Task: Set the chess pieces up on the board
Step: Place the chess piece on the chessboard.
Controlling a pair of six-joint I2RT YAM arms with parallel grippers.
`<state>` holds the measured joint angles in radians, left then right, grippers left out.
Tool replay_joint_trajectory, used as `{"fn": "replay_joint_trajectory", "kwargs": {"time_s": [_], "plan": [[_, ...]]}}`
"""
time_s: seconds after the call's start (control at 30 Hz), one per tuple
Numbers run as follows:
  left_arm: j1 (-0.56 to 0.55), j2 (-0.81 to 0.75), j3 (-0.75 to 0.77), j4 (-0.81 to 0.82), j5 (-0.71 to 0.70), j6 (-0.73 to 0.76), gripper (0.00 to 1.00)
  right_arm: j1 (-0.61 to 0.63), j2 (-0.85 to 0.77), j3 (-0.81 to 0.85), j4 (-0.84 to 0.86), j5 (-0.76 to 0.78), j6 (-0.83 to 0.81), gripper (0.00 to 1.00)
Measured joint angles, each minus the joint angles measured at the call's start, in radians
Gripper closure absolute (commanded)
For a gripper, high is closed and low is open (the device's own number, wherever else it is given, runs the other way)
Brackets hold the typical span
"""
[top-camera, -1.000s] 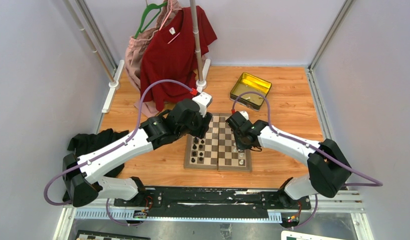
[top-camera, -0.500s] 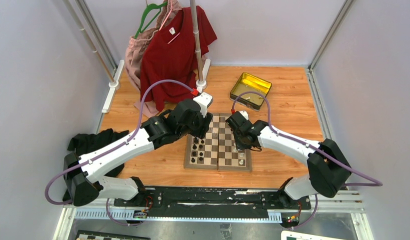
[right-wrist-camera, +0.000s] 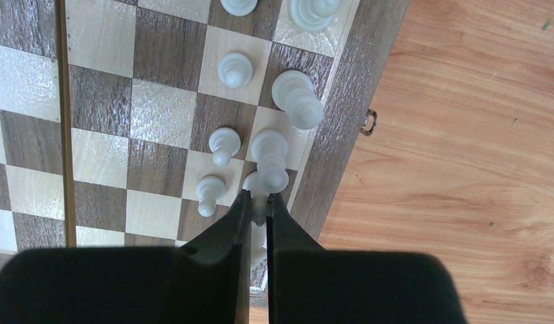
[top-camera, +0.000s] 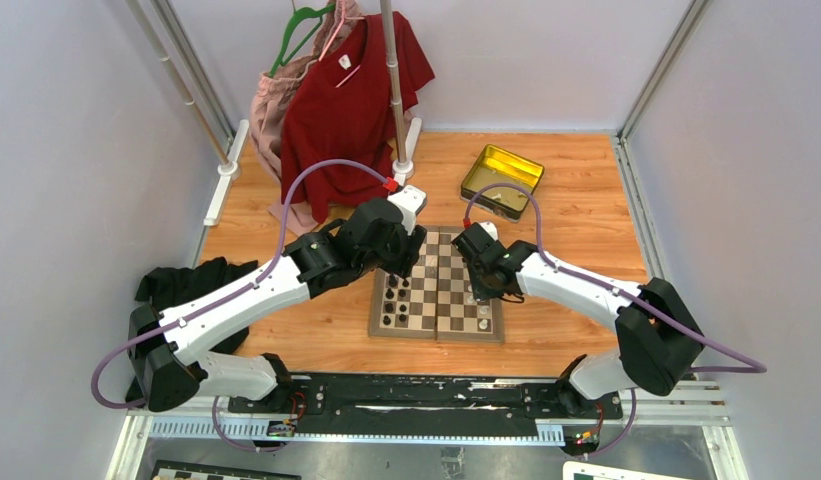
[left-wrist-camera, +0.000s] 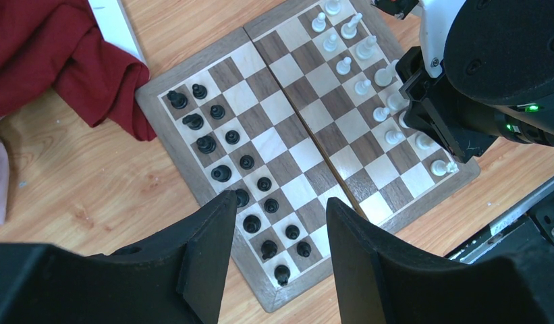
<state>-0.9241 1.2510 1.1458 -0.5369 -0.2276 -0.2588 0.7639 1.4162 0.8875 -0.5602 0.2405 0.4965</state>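
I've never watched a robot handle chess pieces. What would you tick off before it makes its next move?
1. The right gripper straddles a white piece in the edge row of the board: ok.
2. Grip on that piece: cannot tell.
3. Room beside the tall neighbouring piece: not ok, very tight.
4. The left gripper is open, empty, above the black pieces: ok.
5. All black pieces upright in two rows: ok.

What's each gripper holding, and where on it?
Left gripper: nothing, open. Right gripper flanks a white chess piece below its head; firm grip cannot be told.
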Motion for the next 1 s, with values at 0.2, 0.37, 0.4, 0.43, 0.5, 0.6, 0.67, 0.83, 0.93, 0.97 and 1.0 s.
{"fn": "replay_joint_trajectory", "kwargs": {"time_s": [0.2,0.37,0.4,0.43,0.5,0.6,0.67,0.83,0.93,0.97,1.0], "plan": [[0.000,0.000,0.000,0.000,0.000,0.000,0.43,0.000,-0.001,0.000,0.000,0.000,0.000,0.92],[0.000,0.000,0.000,0.000,0.001,0.000,0.43,0.000,-0.003,-0.001,-0.005,-0.001,0.000,0.91],[0.000,0.001,0.000,0.000,0.002,0.000,0.43,0.000,-0.004,-0.001,-0.008,-0.001,0.000,0.90],[0.000,0.001,0.000,0.000,0.002,0.000,0.43,0.000,-0.004,-0.002,-0.008,-0.001,0.000,0.89],[0.000,0.002,0.000,0.000,0.005,0.000,0.43,0.000,-0.005,-0.002,-0.009,-0.001,0.000,0.86],[0.000,0.003,0.000,0.000,0.007,0.000,0.43,0.000,-0.005,-0.003,-0.009,-0.001,0.000,0.79],[0.000,0.004,0.000,0.000,0.007,0.000,0.43,0.000,-0.005,-0.003,-0.010,-0.002,0.001,0.76],[0.000,0.004,0.000,0.000,0.007,0.000,0.43,0.000,-0.005,-0.007,-0.019,-0.004,0.000,0.71],[0.000,0.004,0.000,0.000,0.006,-0.001,0.43,0.000,-0.005,-0.007,-0.021,-0.005,-0.003,0.70],[0.000,0.004,0.000,0.000,0.006,-0.001,0.43,0.000,-0.005,-0.007,-0.022,-0.005,-0.003,0.69],[0.000,0.004,0.000,0.000,0.006,-0.002,0.43,0.000,-0.005,-0.007,-0.024,-0.005,-0.004,0.69]]}}
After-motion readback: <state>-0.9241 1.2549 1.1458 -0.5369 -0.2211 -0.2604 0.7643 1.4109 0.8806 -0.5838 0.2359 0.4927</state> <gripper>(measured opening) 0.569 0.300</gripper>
